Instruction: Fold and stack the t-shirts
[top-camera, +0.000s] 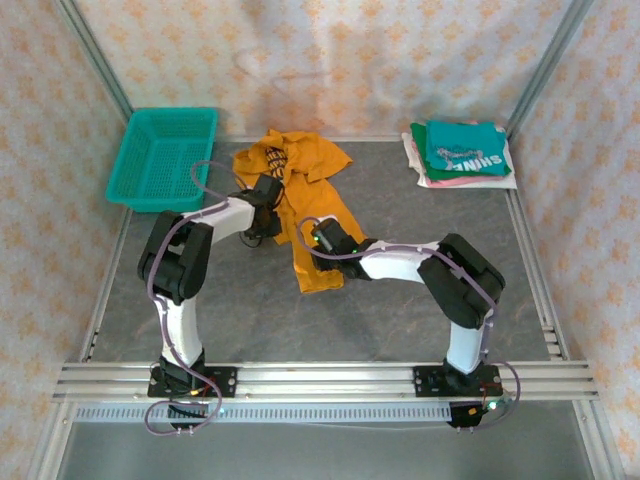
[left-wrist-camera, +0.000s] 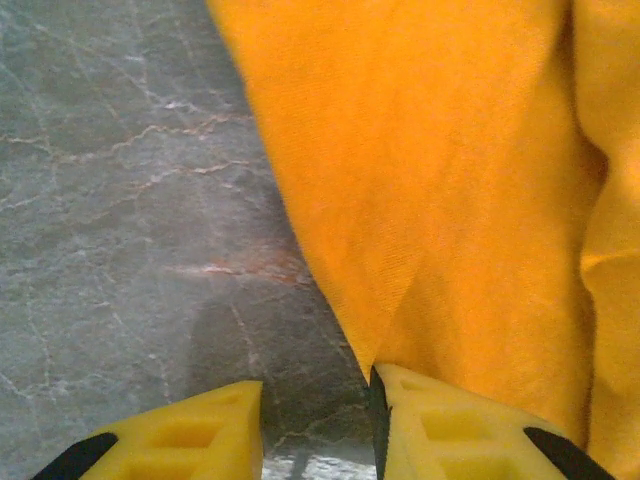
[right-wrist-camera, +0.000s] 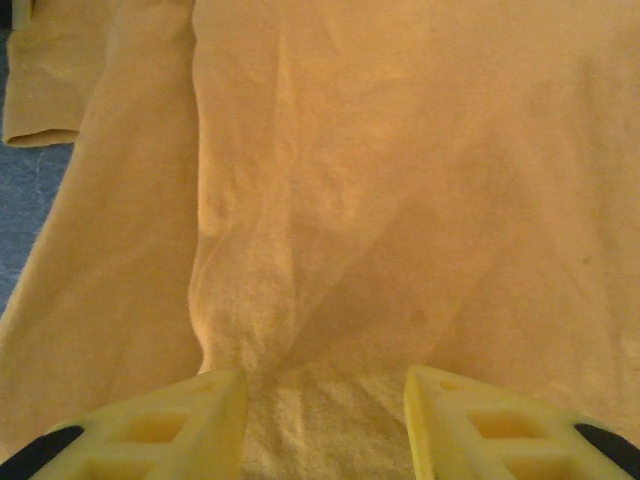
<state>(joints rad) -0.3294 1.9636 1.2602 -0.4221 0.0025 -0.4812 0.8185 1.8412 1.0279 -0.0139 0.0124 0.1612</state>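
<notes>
Risking a thin or doubled grab on the rumpled shirt

Both grippers hang partly open over the mustard-orange t-shirt, and neither has hold of anything. The left gripper straddles the cloth's edge, with one finger over the bare grey surface and the other over fabric. Closing here could, I judge, pinch only a sliver of hem that slips out on the lift. The right gripper sits with its jaws partly open above a creased, layered patch. A grab there may take two layers at once and drag the shirt into a tighter heap instead of spreading it. If the arms pull unevenly, the long strip could twist.

The shirt lies just right of the teal basket, unfolded and crumpled. Its wadded upper part shows a bit of dark print, and a long strip trails nearer than the basket. A sleeve cuff shows in the right wrist view. Much farther right of the basket, well apart from the shirt, sits the folded stack — teal on top, pink and white beneath.
</notes>
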